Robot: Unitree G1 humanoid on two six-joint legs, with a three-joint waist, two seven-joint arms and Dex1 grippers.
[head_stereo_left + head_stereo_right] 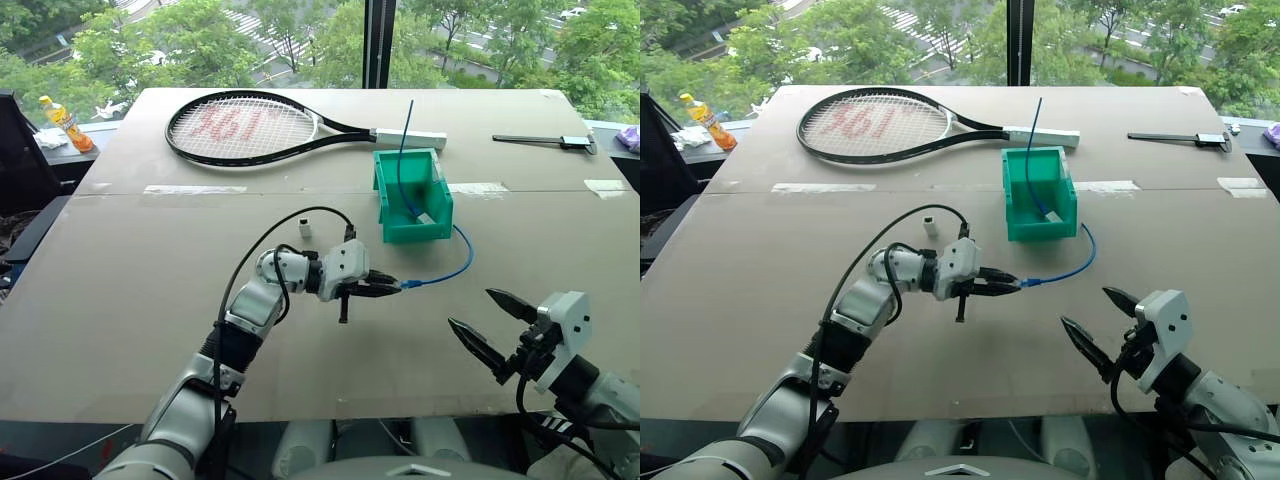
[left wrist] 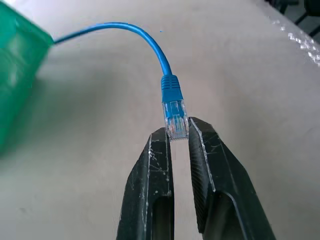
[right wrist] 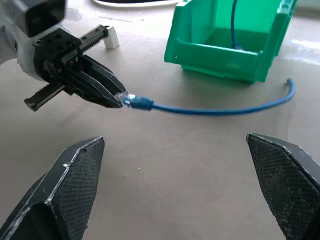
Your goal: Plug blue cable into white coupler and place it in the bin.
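Observation:
My left gripper is shut on the clear plug end of the blue cable, held just above the table's middle. The left wrist view shows the plug pinched between the fingertips. From there the cable curves away toward the right side of the teal bin. The white coupler stands alone on the table, behind the left wrist and left of the bin. My right gripper hangs open and empty near the front right, its spread fingers pointing toward the plug.
Inside the bin leans a straight stiff blue cable with a white piece at its foot. A tennis racket lies behind the bin. A black tool rests at the back right and a bottle off the table's left.

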